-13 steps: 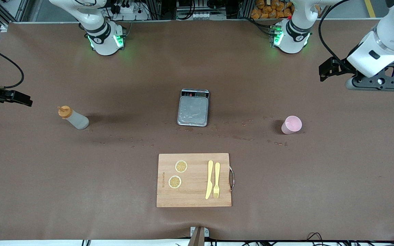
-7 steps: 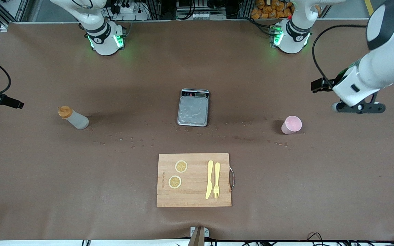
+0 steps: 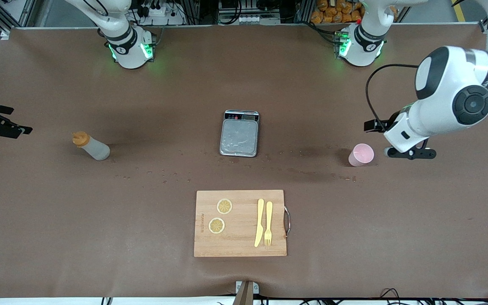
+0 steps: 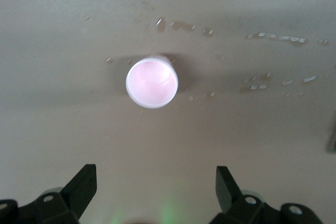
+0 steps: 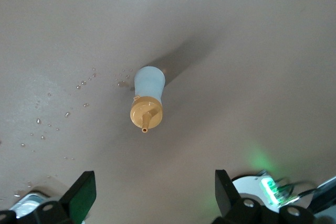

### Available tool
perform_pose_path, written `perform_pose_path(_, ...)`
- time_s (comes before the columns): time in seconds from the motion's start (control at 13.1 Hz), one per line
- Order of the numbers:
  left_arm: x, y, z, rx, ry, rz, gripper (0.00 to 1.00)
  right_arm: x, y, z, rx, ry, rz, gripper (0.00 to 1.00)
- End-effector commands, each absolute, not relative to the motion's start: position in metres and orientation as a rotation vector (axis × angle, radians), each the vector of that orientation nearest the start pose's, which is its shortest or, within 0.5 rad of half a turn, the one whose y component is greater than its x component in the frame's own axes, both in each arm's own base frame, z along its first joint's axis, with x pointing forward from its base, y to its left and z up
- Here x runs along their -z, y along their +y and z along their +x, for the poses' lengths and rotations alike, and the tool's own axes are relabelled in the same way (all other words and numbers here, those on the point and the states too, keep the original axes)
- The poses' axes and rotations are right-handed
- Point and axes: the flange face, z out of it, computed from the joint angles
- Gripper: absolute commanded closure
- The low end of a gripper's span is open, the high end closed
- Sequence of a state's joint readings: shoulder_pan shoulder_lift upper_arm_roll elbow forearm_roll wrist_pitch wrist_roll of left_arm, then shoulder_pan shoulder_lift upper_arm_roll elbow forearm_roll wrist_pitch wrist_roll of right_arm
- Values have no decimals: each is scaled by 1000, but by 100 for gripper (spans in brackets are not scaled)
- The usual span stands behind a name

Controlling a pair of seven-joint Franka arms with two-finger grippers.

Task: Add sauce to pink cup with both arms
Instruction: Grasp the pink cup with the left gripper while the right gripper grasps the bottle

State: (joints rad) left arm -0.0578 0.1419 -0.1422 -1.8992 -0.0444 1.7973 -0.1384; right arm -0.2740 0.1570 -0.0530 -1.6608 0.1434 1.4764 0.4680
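Far left edge of the front view, about a third of the way down: right gripper (image 3: pixel 9 127), black, up in the air over the brown table (image 3: pixel 57 220) at the right arm's end. Fingers (image 5: pixel 81 192) spread wide in the right wrist view, nothing between them.

Just inward, left of centre at mid-height: the sauce (image 3: pixel 91 146), standing on the table, apart from the gripper. Translucent whitish-grey body, orange cap, pointed orange nozzle. Seen from above in the right wrist view (image 5: pixel 148 103), cap and nozzle facing the camera, a dark shadow thrown off the base, small droplets scattered beside it.

Centre of the frame: a grey scale (image 3: pixel 239 138). Below it, lower centre: a wooden cutting board (image 3: pixel 240 243) with two lemon slices (image 3: pixel 224 206), a yellow knife (image 3: pixel 259 222) and a yellow fork (image 3: pixel 268 223).

Right of centre at mid-height: the pink cup (image 3: pixel 361 154), upright, pale pink, round rim, tapering, no handle. In the left wrist view (image 4: pixel 151 83) the inside looks bare and pink, wet specks around it on the table.

Right beside it, toward the frame's right edge: left gripper (image 3: pixel 409 153), up in the air, close by the cup without touching. Fingers (image 4: pixel 84 184) wide apart in the left wrist view, holding nothing.
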Motion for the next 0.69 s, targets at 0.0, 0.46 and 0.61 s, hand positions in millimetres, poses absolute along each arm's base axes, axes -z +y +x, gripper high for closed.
perform_pose_path(0.0,-390,-95,551,-354,1,-3173,0,-464,-194,546,-600,1271,-2611,0)
perform_pose_path(0.46,-317,-75,544,-216,-59,-3191,0,-391,-264,534,-717,1397,-2295,0)
perform_pose_path(0.61,-301,-75,546,-229,-57,-3189,0,-366,-285,528,-739,1418,-2182,0)
